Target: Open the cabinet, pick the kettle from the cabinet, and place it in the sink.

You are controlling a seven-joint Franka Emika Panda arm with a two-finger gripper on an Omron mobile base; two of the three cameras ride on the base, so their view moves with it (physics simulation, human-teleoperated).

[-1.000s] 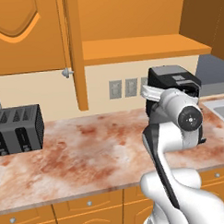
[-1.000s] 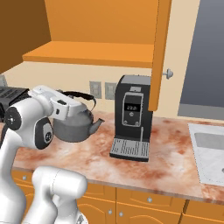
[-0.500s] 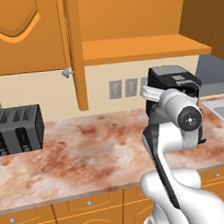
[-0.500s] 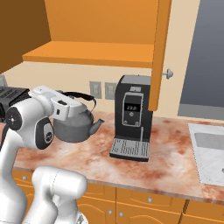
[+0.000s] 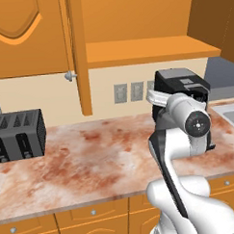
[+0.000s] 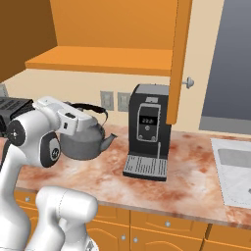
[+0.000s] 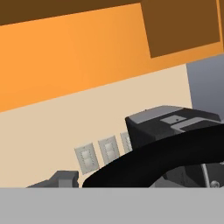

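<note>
The end effector [image 6: 87, 117] is clenched on the black handle of the kettle [image 6: 83, 139], carrying it clear above the marble worktop [image 6: 147, 188]. Beyond stand the coffee machine [image 6: 148, 132] and the open cabinet [image 6: 112, 39]; the sink [image 6: 235, 169] lies far right.

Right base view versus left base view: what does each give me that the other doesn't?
Right base alone: the kettle off the counter at the end effector, spout toward the coffee machine, whose front panel and drip tray face the camera. Left base alone: the toaster unobscured at the far left and the left cabinet door. Both: the marble counter, the open cabinet shelf, wall outlets and a sink edge.
</note>
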